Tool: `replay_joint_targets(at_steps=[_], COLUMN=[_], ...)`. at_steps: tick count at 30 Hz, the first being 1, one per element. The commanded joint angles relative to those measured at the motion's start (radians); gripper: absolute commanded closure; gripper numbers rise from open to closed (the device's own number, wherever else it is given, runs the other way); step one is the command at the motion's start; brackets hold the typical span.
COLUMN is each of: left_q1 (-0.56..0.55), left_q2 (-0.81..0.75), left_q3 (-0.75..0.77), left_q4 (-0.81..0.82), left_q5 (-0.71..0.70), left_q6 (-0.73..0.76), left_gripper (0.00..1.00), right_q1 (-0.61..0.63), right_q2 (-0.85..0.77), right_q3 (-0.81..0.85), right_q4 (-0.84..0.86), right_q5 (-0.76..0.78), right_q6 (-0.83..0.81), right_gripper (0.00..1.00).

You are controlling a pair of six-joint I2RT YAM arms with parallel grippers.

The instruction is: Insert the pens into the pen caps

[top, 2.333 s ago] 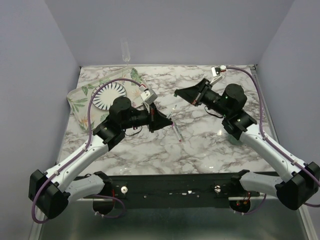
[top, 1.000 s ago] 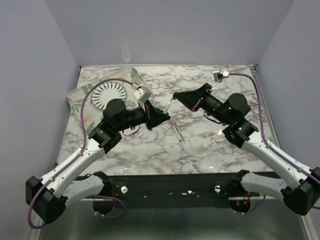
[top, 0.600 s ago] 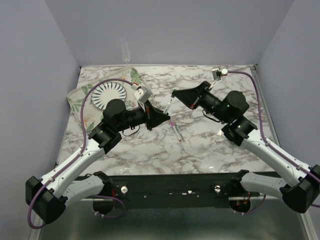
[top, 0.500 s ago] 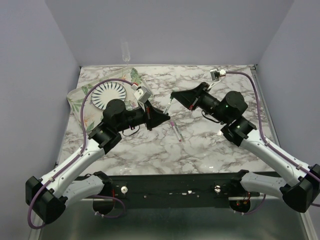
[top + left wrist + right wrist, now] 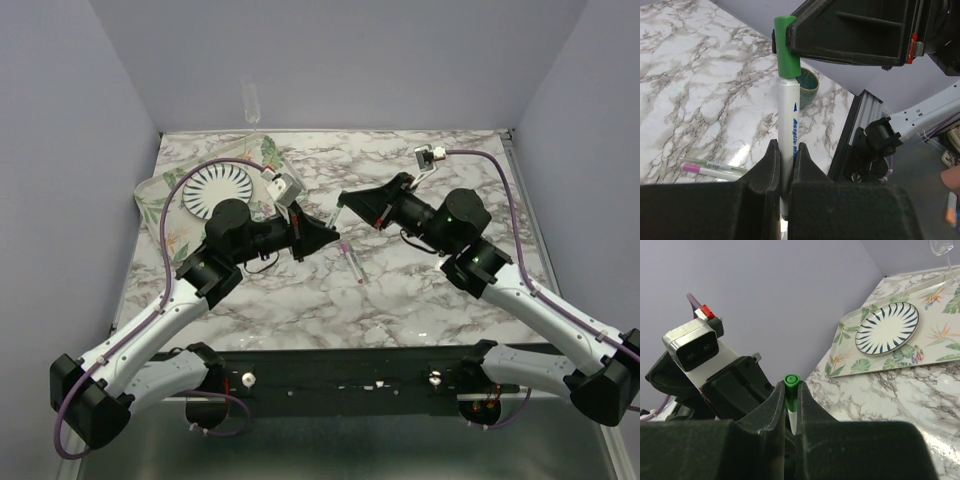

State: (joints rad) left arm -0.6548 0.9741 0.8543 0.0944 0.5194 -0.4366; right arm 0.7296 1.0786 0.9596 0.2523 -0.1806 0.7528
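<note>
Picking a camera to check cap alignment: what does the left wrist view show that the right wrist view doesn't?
Left wrist only: the pink-ended pen lying flat, and a teal bowl. Right wrist only: the striped plate on its floral tray. Both: the green cap in the right pincer, atop the white pen gripped by the left pincer.

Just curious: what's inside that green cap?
The white pen runs up into the green cap, gripped by the right pincer. Its tip is covered by the cap.
</note>
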Motion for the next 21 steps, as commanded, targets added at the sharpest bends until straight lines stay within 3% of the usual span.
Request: replay_joint_targets(at_steps=[1,6,12,15,19,21], left_q1=[-0.002,-0.002,0.0,-0.002,-0.002,-0.002], left_q2=[-0.029,-0.029,-0.035,-0.051,-0.074,-0.086], left_q3=[-0.009,-0.001,-0.004,-0.008,-0.03,-0.04], left_q4=[-0.007,-0.002,0.042,0.059,0.093,0.123], left_q5=[-0.062,-0.078,-0.042,-0.025,-0.006,0.017], left_q6=[0.03,0.042,0.052,0.058,0.071,0.071], left_gripper=[1.0,1.0,1.0,1.0,1.0,1.0], right_q1=[0.06,0.148,0.169,0.168,0.169,0.168], right_q2=[-0.017,-0.016,-0.011,-0.04,-0.069,-0.081], right_q3=[-0.01,-0.013,-0.027,-0.03,0.02,0.039], right_q4=[-0.087,-0.137,-0.097,-0.088,-0.126,-0.14], right_q5=[0.102,0.249,0.193,0.187,0.185,0.187], right_q6=[-0.075,-0.115,-0.086,-0.086,-0.105,-0.106], right_gripper=[0.99,0.99,0.87,0.76,0.46,0.4])
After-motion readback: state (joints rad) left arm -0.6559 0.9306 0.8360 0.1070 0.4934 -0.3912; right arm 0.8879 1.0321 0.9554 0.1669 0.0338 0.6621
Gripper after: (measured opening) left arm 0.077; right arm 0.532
